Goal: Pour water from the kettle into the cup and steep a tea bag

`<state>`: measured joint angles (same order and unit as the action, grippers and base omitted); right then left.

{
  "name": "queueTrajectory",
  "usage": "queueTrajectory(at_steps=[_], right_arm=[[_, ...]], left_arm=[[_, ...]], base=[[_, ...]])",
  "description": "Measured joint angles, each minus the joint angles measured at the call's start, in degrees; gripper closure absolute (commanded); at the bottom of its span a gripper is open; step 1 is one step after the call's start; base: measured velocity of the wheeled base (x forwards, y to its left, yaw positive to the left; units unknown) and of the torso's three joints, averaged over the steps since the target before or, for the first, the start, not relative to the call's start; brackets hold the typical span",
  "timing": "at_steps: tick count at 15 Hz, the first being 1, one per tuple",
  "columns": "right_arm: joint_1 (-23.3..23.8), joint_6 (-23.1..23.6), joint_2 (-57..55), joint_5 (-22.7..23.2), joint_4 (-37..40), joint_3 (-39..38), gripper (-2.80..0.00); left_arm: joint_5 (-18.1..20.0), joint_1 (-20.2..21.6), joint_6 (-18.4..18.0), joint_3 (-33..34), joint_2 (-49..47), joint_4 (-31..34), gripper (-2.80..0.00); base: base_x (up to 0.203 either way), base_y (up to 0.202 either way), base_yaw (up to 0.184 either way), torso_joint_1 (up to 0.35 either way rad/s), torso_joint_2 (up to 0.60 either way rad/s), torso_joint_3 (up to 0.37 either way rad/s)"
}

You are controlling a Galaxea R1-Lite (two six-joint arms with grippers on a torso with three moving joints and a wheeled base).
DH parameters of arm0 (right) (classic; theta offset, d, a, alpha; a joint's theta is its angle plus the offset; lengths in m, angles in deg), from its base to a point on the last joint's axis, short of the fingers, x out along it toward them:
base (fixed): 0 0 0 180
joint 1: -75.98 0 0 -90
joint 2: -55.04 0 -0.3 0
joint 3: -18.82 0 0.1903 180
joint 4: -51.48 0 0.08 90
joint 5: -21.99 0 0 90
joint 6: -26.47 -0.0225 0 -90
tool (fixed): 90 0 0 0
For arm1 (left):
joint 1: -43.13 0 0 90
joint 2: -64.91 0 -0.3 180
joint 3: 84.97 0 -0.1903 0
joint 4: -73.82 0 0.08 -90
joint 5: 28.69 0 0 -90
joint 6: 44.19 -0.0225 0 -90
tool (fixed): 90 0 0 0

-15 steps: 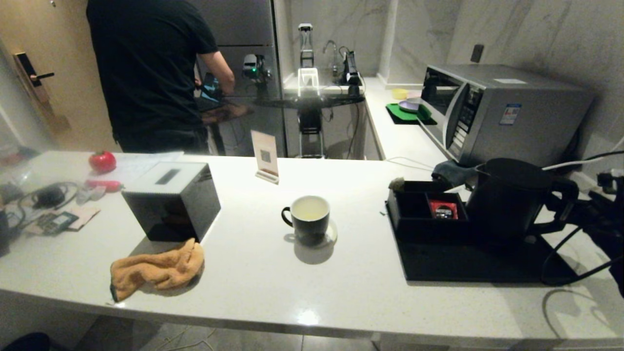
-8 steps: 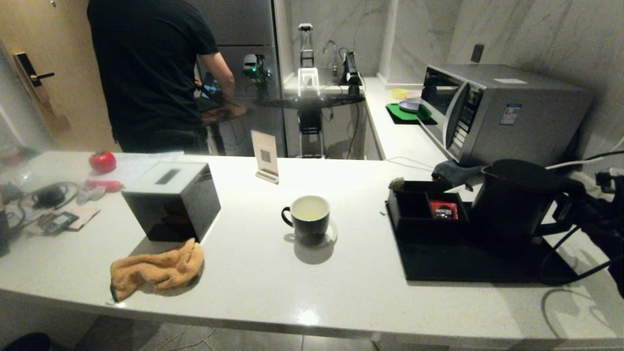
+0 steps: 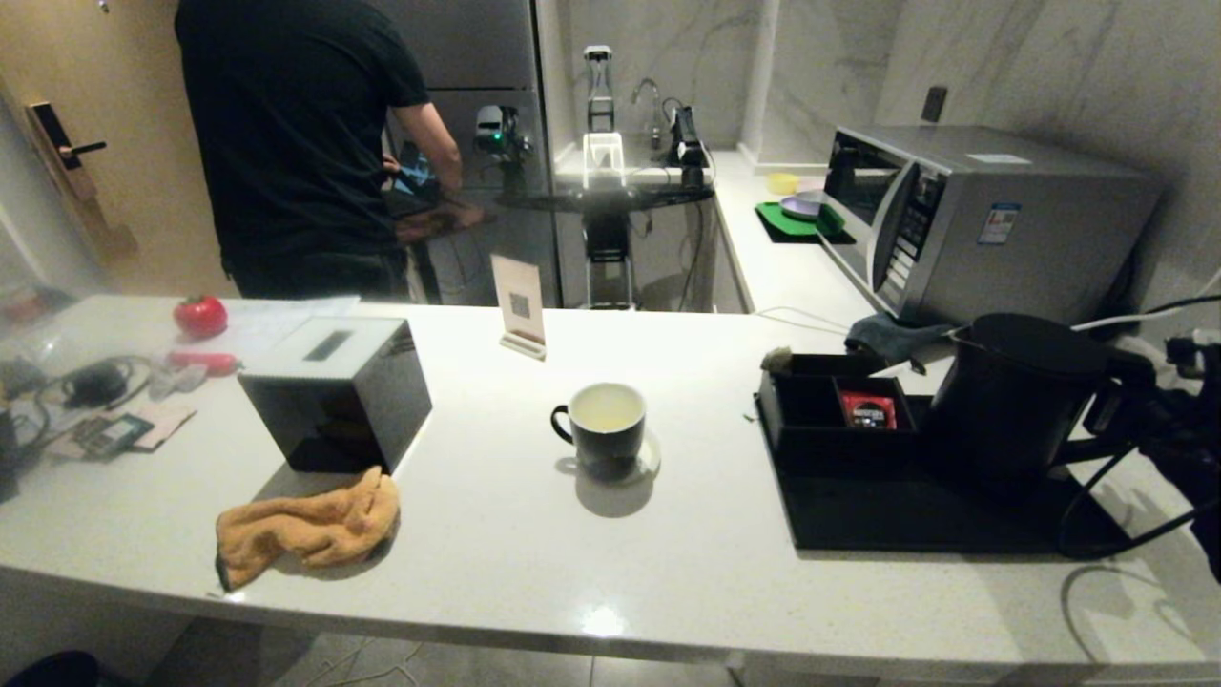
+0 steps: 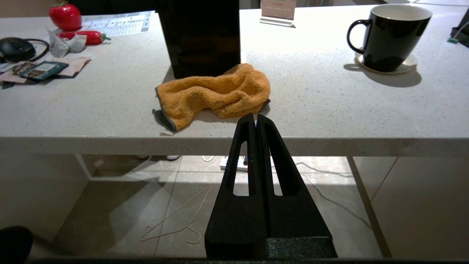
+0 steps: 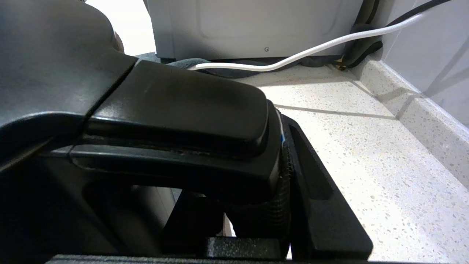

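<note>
1. A dim kitchen: you look down on a pale speckled stone counter (image 3: 534, 563), with a silver microwave oven (image 3: 992, 224) against the marble wall at the right and a person in a black T-shirt (image 3: 296, 143) standing behind the counter with their back to you.

2. Your right gripper (image 3: 1111, 415) is at the far right edge of the counter, its jaws clamped on the wide loop handle of the tall matte black electric kettle (image 3: 1011, 401); the right wrist view shows a ribbed finger (image 5: 284, 205) pressed tight against the handle's side.

3. The kettle sits over the flat black tray (image 3: 916, 520), just right of the black compartment box (image 3: 820, 420), which holds a red packet (image 3: 868, 412).

4. The small black mug with a cream inside (image 3: 604, 429) stands on a pale round coaster (image 3: 649, 458) at the middle of the counter, well apart from the kettle.

5. Your left gripper (image 4: 255, 123) is held higher than the counter top, just outside its near edge, with its fingers pressed together, holding nothing, in front of a crumpled orange cloth (image 3: 310, 530).

6. Behind the cloth stands a dark glossy cube-shaped box with a white slotted top (image 3: 334, 391); a red tomato (image 3: 200, 315) lies further left.
</note>
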<state>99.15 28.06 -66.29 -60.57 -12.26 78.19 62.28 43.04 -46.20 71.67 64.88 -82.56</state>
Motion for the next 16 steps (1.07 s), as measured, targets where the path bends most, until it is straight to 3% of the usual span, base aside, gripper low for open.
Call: queueTrajectory(at_steps=[16], right_arm=[[-0.3,-0.8,4.3,0.2,-0.1,0.0,0.0]], left_arm=[[0.0,0.0,0.0,0.0,0.0,0.0,0.0]], base=[[0.0,0.0,0.0,0.0,0.0,0.0]])
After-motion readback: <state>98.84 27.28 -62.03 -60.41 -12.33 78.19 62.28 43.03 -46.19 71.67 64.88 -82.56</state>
